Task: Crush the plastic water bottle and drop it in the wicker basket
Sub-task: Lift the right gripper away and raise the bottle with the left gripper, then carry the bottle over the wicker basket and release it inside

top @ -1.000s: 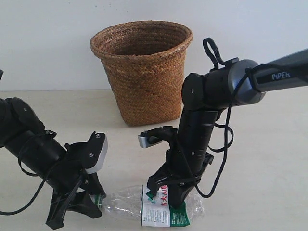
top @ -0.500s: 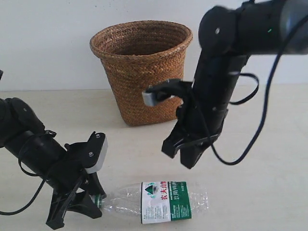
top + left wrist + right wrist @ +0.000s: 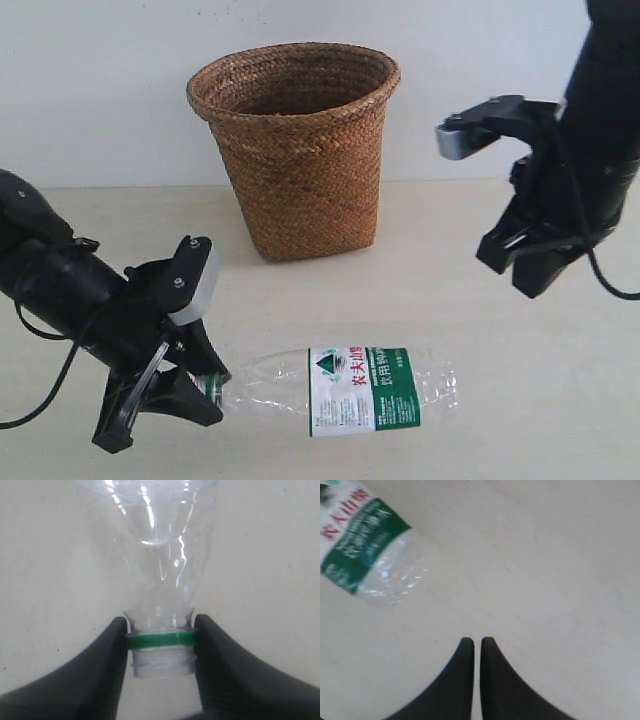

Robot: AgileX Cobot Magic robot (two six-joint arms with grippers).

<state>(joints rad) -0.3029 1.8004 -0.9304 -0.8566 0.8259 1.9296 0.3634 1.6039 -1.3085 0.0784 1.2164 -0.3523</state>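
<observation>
1. The plastic water bottle (image 3: 350,388) was seen held on its side just above the table (image 3: 430,250), in front of the wicker basket (image 3: 300,150) and well apart from it, not inside it.
2. The bottle's neck was pointed away to the basket's left side in the exterior view, and its base to the right.
3. The white-and-green label (image 3: 364,388) with red characters was wrapped around the bottle's middle.
4. The left gripper (image 3: 212,385) was found a little above the table, in front of the basket and to its left, clamped on the bottle's neck.
5. In the left wrist view both black fingers (image 3: 107,655) were pressed against the green cap ring (image 3: 160,640). No cap was visible on the thread.
6. The right gripper (image 3: 513,276) was held in the air to the right of the basket, well apart from it and clear of the bottle.
7. Its fingers (image 3: 466,655) were brought together with only a thin slit between them, and nothing was gripped.
8. The basket was stood upright on the table against the pale wall (image 3: 100,60), its mouth open upward. What lay inside could not be told.
</observation>
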